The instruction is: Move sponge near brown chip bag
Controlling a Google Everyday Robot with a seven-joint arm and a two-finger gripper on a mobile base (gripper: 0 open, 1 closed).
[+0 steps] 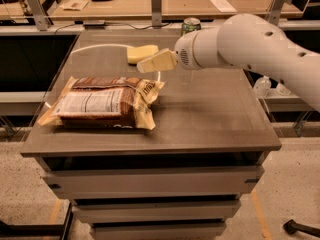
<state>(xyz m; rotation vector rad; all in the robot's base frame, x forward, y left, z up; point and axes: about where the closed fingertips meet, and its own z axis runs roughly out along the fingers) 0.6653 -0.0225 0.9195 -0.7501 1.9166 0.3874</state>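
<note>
Robotics lab/office: wood desks (150, 4) w/ papers (222, 5) behind, drawer cabinet (210, 124), robot gripper (143, 66) over its back part.

Brown chip bag (100, 103) flat on the table (215, 119) at 8 o'clock from its centre, sponge (141, 52) on the table at the bag's 1 o'clock, gripper (150, 64) close at the sponge's 6 o'clock, can (190, 25) at the sponge's 2 o'clock, by the far edge

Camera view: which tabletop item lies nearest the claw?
The sponge, pale yellow, just behind the claw; the brown chip bag lies farther forward, the green can farther back.
</note>
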